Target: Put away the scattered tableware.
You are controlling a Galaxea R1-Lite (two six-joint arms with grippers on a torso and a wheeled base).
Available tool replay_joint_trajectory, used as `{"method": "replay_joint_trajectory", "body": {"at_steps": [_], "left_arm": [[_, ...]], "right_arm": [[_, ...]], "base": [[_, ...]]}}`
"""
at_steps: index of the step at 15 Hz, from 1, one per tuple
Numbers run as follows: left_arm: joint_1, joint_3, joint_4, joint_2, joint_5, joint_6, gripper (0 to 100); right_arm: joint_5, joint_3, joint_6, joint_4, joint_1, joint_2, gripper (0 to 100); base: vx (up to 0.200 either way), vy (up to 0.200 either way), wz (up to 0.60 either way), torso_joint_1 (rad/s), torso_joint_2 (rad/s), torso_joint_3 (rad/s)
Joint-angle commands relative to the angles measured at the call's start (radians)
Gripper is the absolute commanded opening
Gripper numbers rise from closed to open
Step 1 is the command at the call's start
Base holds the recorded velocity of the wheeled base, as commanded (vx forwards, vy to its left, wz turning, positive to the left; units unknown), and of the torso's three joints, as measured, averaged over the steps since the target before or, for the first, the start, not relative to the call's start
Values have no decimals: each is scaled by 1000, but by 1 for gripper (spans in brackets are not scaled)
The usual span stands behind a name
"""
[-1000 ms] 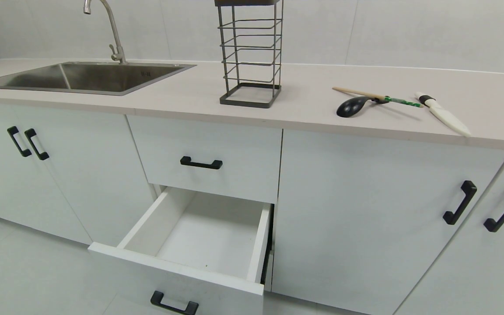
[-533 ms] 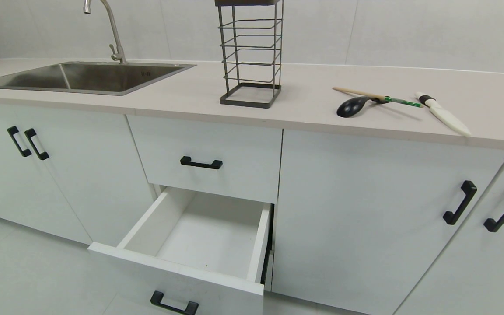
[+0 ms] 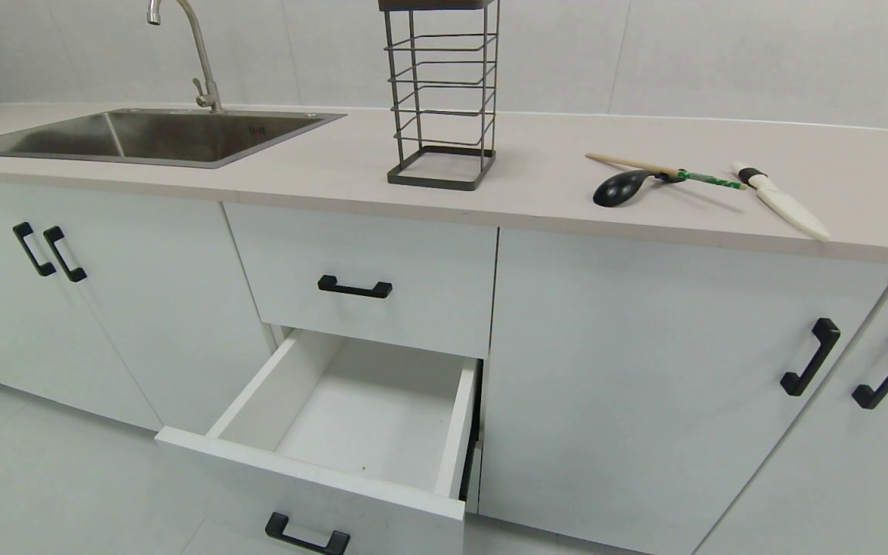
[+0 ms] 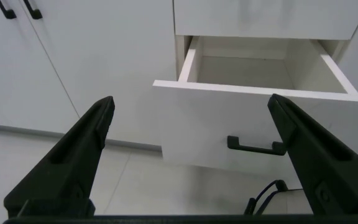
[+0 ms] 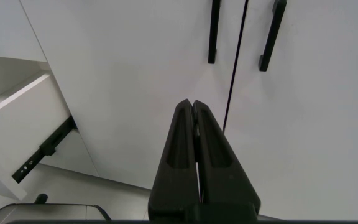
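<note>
Kitchen countertop (image 3: 536,193) pale, sink (image 3: 143,135) at left end, wire rack (image 3: 442,92) upright mid. Tableware on right part of top: black spoon (image 3: 620,187), handle touching chopsticks (image 3: 664,170); white knife (image 3: 783,202) just beside them, near front edge. Lower drawer (image 3: 321,479) pulled out below rack. Left gripper (image 4: 191,102) low, facing drawer front, fingers wide apart. Right gripper (image 5: 192,106) facing cabinet doors, fingers pressed together.
</note>
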Motion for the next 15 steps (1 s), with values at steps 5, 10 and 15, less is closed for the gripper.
{"method": "replay_joint_trajectory", "body": {"at_steps": [5, 10, 15], "left_arm": [[0, 0, -1, -4, -6, -8, 100], [0, 0, -1, -4, -8, -17, 100], [0, 0, -1, -4, 3, -28, 100]], "right_arm": [[3, 0, 1, 0, 2, 1, 0], [3, 0, 0, 0, 2, 1, 0], [3, 0, 0, 0, 2, 1, 0]], "base": [[0, 0, 0, 0, 0, 0], [0, 0, 0, 0, 0, 0], [160, 0, 0, 5, 1, 3]]}}
